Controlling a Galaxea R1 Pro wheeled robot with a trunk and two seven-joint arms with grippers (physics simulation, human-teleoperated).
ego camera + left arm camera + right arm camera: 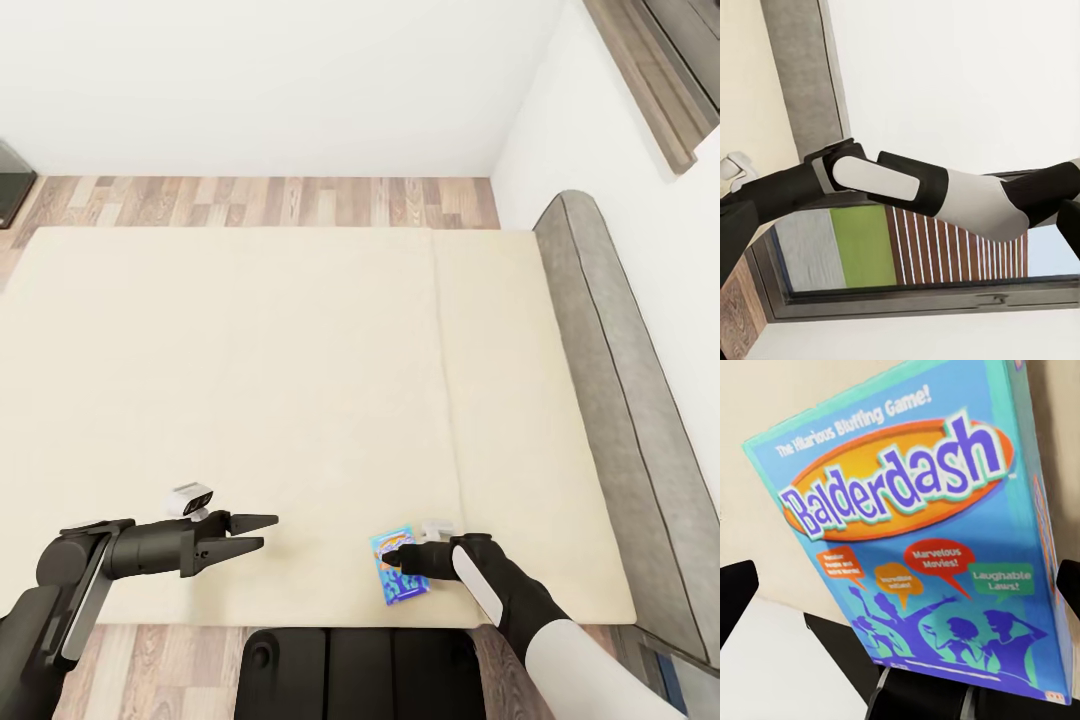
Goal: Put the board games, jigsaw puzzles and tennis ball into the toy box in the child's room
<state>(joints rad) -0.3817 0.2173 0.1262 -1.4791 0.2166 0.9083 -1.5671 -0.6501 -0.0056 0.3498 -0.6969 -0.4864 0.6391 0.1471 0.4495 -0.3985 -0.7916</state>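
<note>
So I'm parked at the side edge of the bed (300,380), that big cream mattress with the one seam running down it, and everything here is easiest to place off that seam.

My right gripper (392,560) sits just on the side of the seam away from the headboard, low over the near edge of the mattress, fingertips right at the blue Balderdash box (399,566). That's the smaller blue board game, and it lies on the mattress close to the near edge, a bit askew. From my right wrist view the Balderdash box (922,532) takes up nearly everything, orange oval logo and purple silhouettes, with my dark fingers (735,596) showing at either side of it, spread wider than the box. So the jaws are wide apart there. Whether the tips actually touch the cardboard, I honestly can't tell from these angles.

My left gripper (262,532) is well off to the same side of the seam, hovering over bare mattress near the same near edge, pointing toward the box. Its two fingers stand parted with nothing between them.

The left wrist view looks across at my own right forearm (907,184), white and black, with the grey padded headboard (802,75) and a window frame (915,296) behind it.

The headboard (620,400) runs along the far side of the mattress from the seam, against the white wall. Wood plank floor (260,200) shows beyond the bed.
</note>
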